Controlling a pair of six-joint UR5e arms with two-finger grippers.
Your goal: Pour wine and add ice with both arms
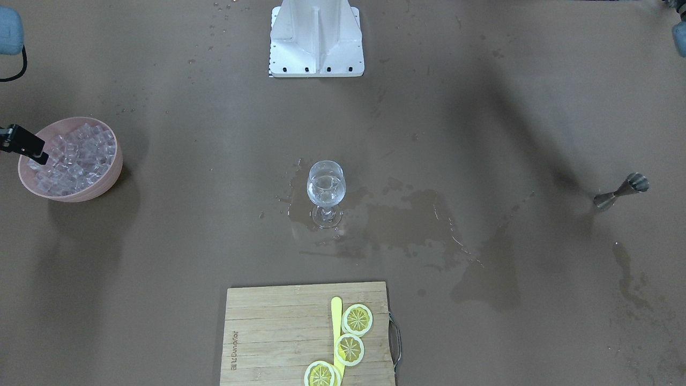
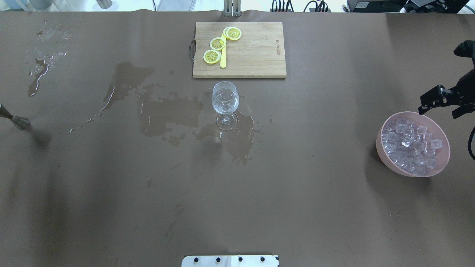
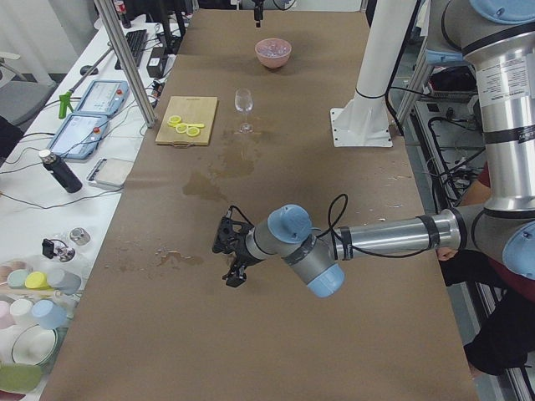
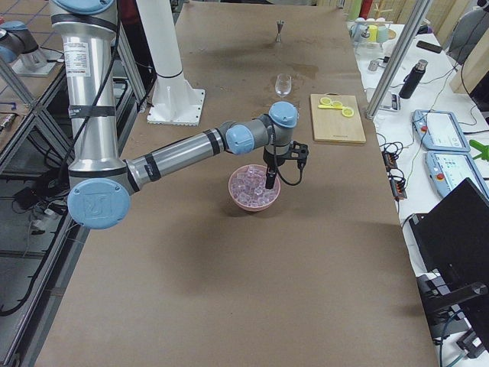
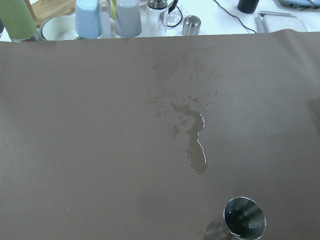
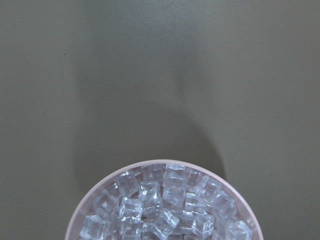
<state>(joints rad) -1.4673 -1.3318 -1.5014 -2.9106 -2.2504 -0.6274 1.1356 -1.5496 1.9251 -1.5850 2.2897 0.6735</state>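
Observation:
A wine glass (image 1: 326, 190) stands mid-table with a little clear wine (image 2: 225, 105) in it. A pink bowl (image 2: 386, 148) at the robot's right holds a heap of ice (image 2: 412, 146), which also shows in the right wrist view (image 6: 165, 212). My right gripper (image 2: 439, 107) hangs over the bowl's far rim with its fingers apart and empty. A steel jigger (image 2: 15, 120) stands at the table's left end and shows from above in the left wrist view (image 5: 244, 220). My left gripper (image 3: 231, 259) hovers near it; it is open.
A bamboo cutting board (image 2: 256, 55) with three lemon slices (image 2: 217, 43) and a yellow knife lies beyond the glass. Water puddles (image 2: 163, 111) spread around the glass and toward the jigger. The white stand (image 1: 316, 37) sits at the robot's side. Cups and bottles stand past the left end.

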